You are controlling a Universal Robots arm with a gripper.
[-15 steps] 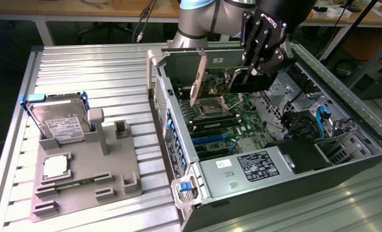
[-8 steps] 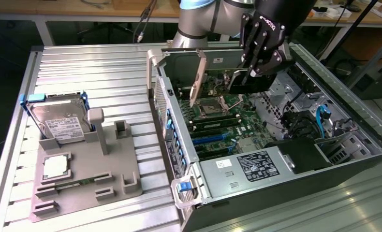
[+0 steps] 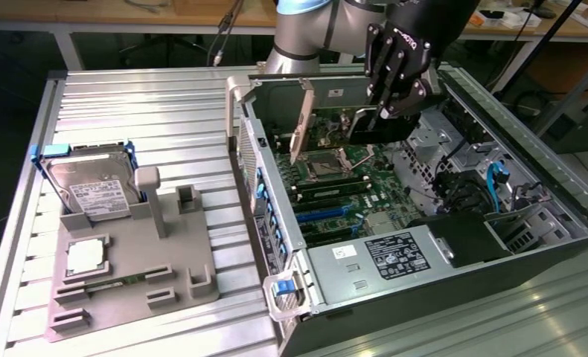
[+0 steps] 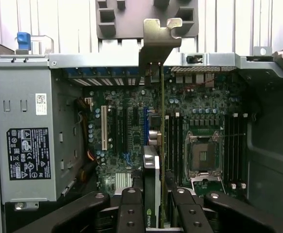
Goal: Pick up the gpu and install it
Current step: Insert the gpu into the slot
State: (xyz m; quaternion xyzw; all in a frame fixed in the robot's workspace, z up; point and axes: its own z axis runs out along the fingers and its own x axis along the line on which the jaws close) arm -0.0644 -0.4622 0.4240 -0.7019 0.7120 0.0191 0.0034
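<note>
My gripper (image 3: 391,113) is shut on the gpu (image 3: 376,132) and holds it on edge above the motherboard (image 3: 349,190), inside the open computer case (image 3: 274,223). The card's dark face looks toward the exterior camera. Its silver bracket (image 3: 301,123) hangs beside the case's rear wall. In the wrist view the gpu (image 4: 161,141) shows edge-on between the two black fingers (image 4: 131,208), and its bracket (image 4: 158,41) reaches over the case rim. The card hangs over the expansion slots (image 4: 132,126), beside the memory slots, clear of the board.
A grey fixture tray (image 3: 175,253) at the exterior view's left carries a silver hard drive (image 3: 94,190), a processor (image 3: 85,256) and a memory stick (image 3: 103,281). The power supply (image 3: 398,256), drive cage and blue cables (image 3: 493,182) crowd the case's near and right parts.
</note>
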